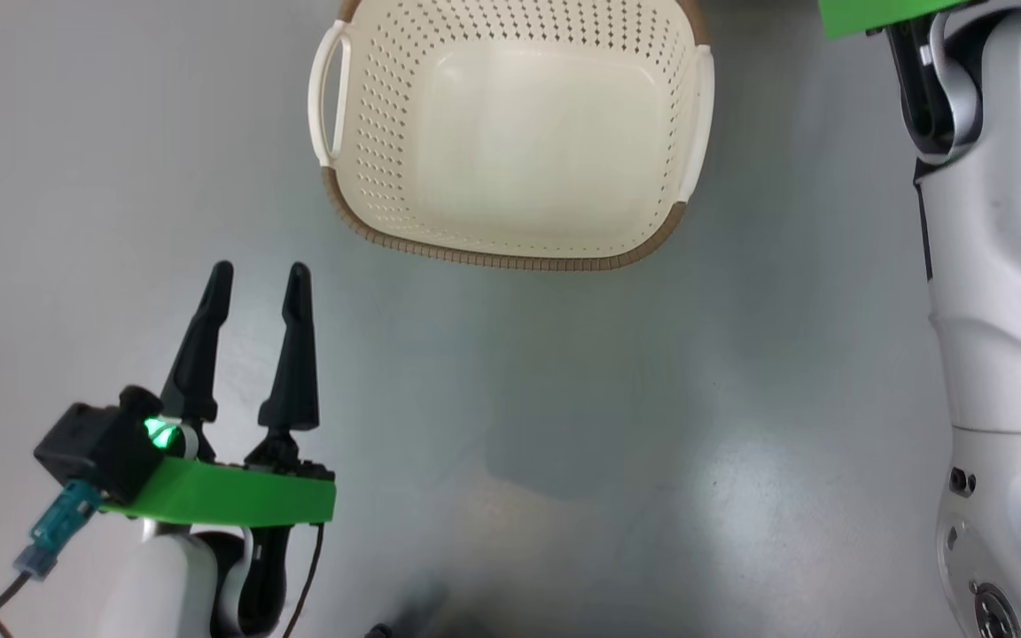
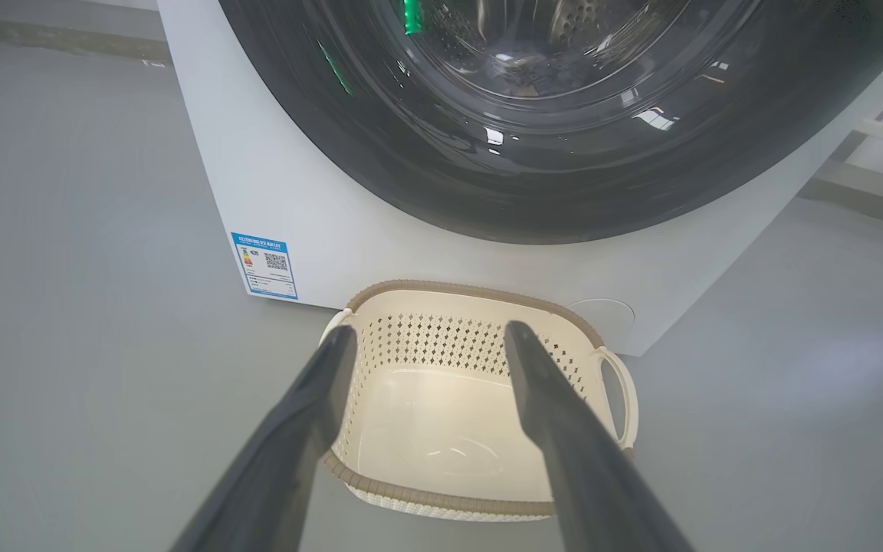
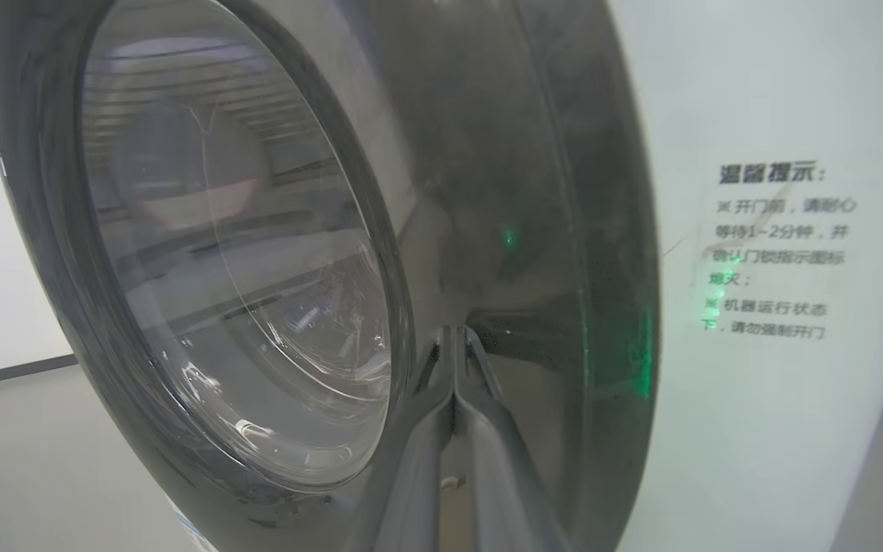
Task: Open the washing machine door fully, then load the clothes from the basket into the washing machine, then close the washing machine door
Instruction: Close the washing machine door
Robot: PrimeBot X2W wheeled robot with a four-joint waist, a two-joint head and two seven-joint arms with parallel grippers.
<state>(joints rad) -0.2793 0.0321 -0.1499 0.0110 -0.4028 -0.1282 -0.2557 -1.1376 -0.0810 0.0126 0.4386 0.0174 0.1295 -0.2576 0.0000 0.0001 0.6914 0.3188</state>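
Observation:
The cream basket (image 1: 510, 259) stands on the grey floor with nothing inside it; the clothes are out of view. My left gripper (image 1: 260, 276) hovers open before the basket (image 2: 480, 290), nothing between its fingers. Just beyond the basket rises the white washing machine (image 2: 319, 199). The washing machine door (image 2: 564, 192) lies against the machine's front and looks closed. My right gripper (image 3: 453, 331) is shut, its two fingers pressed together with the tips on the glossy black rim of the door (image 3: 487, 153), beside the bulging glass window.
A blue label sticker (image 2: 265, 264) and a round filter cap (image 2: 602, 314) sit low on the machine's front. A printed notice (image 3: 779, 253) is on the white panel right of the door. My right arm's pale forearm (image 1: 998, 266) runs up the right edge.

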